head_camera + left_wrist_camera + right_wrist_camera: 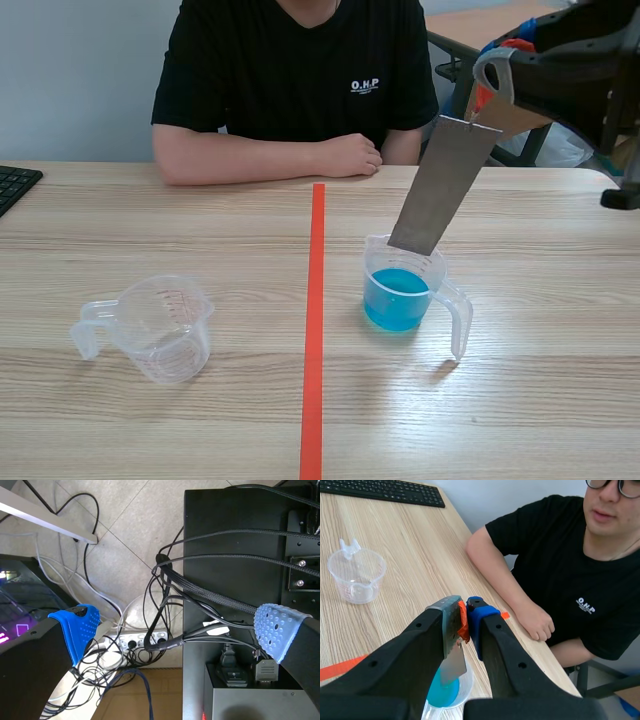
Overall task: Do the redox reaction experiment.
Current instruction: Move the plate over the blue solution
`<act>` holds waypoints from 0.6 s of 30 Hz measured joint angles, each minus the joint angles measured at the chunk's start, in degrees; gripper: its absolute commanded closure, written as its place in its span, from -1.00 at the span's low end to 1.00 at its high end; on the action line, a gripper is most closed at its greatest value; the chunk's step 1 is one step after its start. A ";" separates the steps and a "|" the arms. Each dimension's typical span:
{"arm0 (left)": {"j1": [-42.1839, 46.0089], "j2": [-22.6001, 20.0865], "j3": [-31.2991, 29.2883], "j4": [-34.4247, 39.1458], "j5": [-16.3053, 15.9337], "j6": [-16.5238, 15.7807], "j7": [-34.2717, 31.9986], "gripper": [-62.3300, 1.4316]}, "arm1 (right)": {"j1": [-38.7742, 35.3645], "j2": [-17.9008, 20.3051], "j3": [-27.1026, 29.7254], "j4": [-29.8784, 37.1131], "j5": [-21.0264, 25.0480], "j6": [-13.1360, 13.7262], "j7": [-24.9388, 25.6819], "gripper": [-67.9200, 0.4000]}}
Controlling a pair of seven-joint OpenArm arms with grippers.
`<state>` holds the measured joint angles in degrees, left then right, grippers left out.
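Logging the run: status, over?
Left claw open, off the table. Right claw shut on orange-red piece holding metal strip, its lower end inside the blue-liquid cup. Empty cup stands well aside.

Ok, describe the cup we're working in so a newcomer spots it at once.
On the wooden table, find the orange-red tape line down the middle and look to the robot's right of it. The clear measuring cup there holds blue liquid, with a tilted grey metal strip reaching into its mouth; the other cup, across the line, is empty.
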<state>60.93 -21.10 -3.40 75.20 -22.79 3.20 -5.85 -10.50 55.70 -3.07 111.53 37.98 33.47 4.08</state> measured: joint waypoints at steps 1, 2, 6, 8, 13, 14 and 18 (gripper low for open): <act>0.00 0.00 0.00 0.00 0.00 0.00 0.00 -1.00 | 0.00 0.00 0.00 -0.61 -0.02 0.02 0.42 0.94; 0.00 0.00 0.00 0.00 0.00 0.00 0.00 -1.00 | 0.00 0.00 0.00 -1.29 -0.02 0.07 1.16 0.94; 0.00 0.00 0.00 0.00 0.00 0.00 0.00 -1.00 | 0.57 -0.07 0.00 -4.44 -0.04 2.62 3.82 0.94; 0.00 0.00 0.00 0.00 0.00 0.00 0.00 -1.00 | 1.49 -0.15 -0.04 -5.70 -0.04 2.64 4.35 0.94; 0.02 -0.13 0.00 0.00 0.00 0.00 0.00 -1.00 | 4.90 -0.17 -0.94 -7.13 -0.04 4.72 4.90 0.94; 0.04 -0.31 0.00 0.00 0.00 -0.07 0.00 -1.00 | 5.70 -0.17 -1.73 -7.26 -0.04 4.72 4.90 0.94; 1.20 -2.62 0.00 0.81 -0.02 -0.24 -0.13 -1.00 | 8.24 -0.17 -5.40 -8.11 -0.02 4.72 4.90 0.94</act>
<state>62.13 -23.73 -3.40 76.01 -22.81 2.96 -5.98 -2.26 55.53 -8.47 103.42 37.95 38.19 8.97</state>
